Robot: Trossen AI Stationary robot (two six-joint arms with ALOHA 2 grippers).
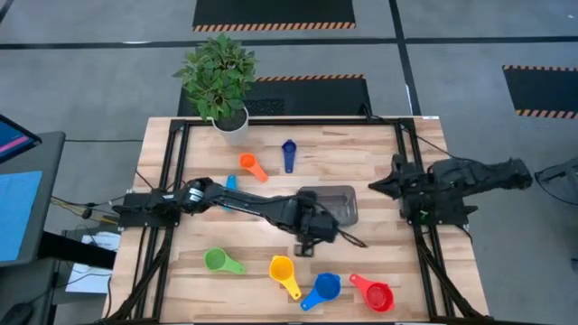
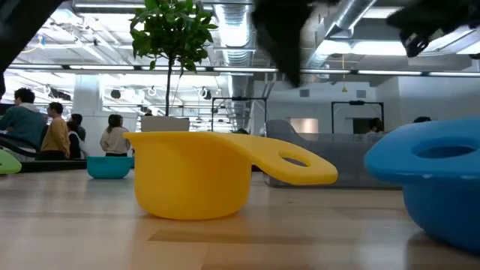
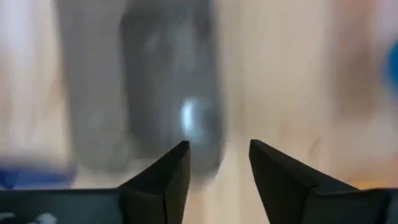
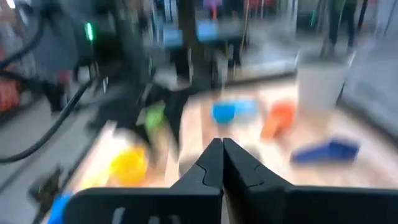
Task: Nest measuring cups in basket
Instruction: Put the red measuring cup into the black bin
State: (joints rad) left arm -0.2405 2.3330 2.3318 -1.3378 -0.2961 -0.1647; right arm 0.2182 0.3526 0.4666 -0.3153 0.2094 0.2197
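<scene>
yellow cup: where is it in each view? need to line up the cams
High: yellow measuring cup near the table's front edge, between green and blue cups.
Low: yellow measuring cup centre foreground, handle pointing right.
Left wrist: not in it.
Right wrist: blurred yellow measuring cup, lower left.
Shared landmark: white plant pot, also; in the low view it is partly hidden behind the cup.

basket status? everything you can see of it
The basket is a shallow dark grey tray with rounded corners and a dull metallic sheen, lying flat near the middle of the wooden table. No cup shows in the part that is visible. The left gripper, fingers apart, is over its near-left corner and hides that part. Whether they touch cannot be told.
</scene>
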